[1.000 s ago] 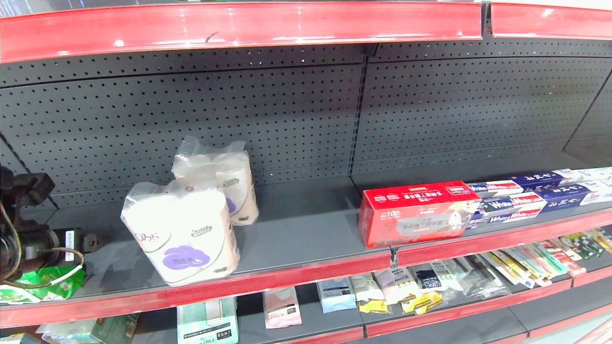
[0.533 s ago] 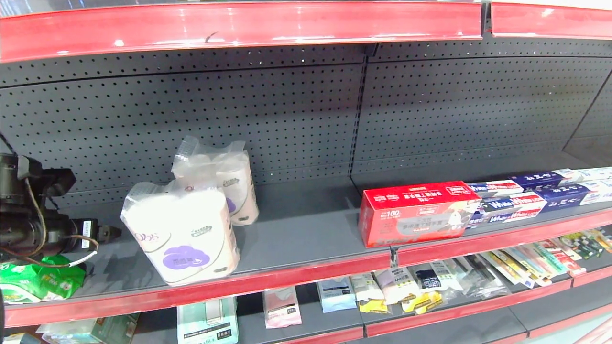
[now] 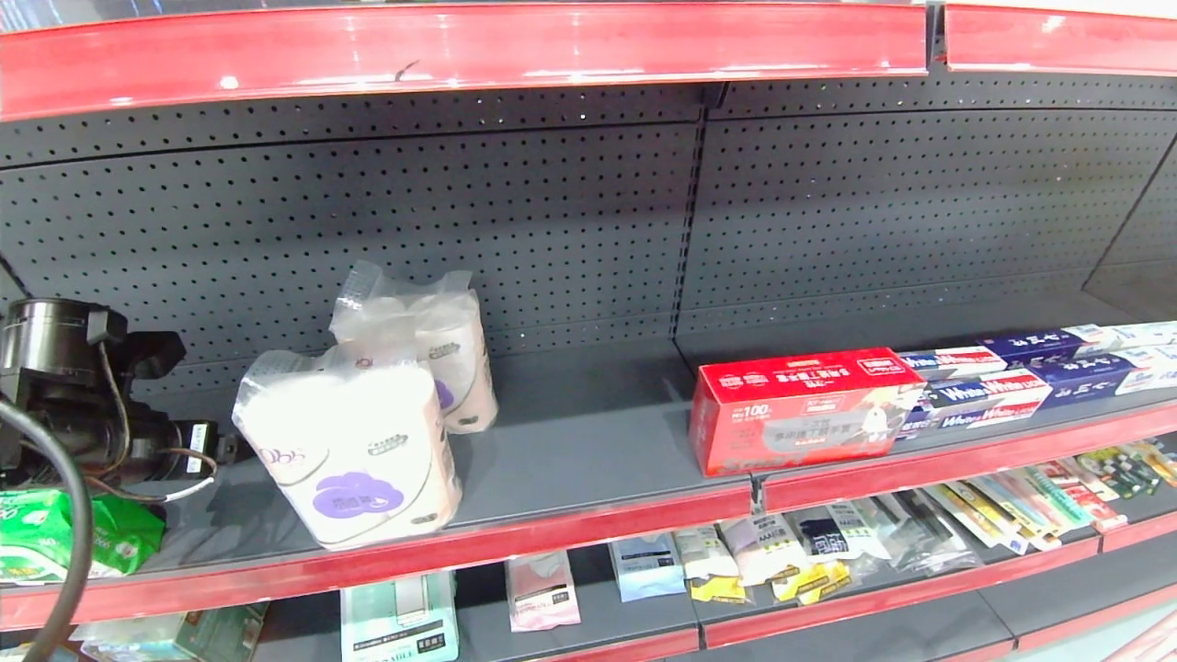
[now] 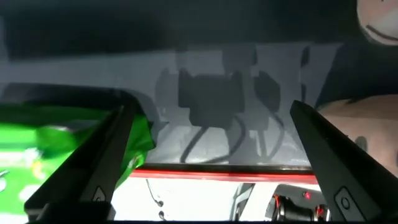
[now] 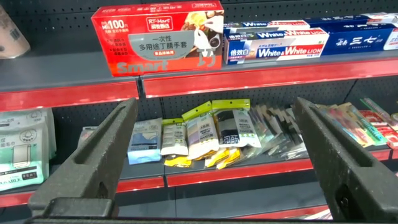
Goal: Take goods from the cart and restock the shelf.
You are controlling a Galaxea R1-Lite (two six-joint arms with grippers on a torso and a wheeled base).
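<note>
Beside green pack, near shelf edge: left fingers spread.

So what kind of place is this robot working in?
Probably a shop aisle: red-edged shelf, pegboard back panel, toilet roll packs and a red box set out like goods for sale.
</note>
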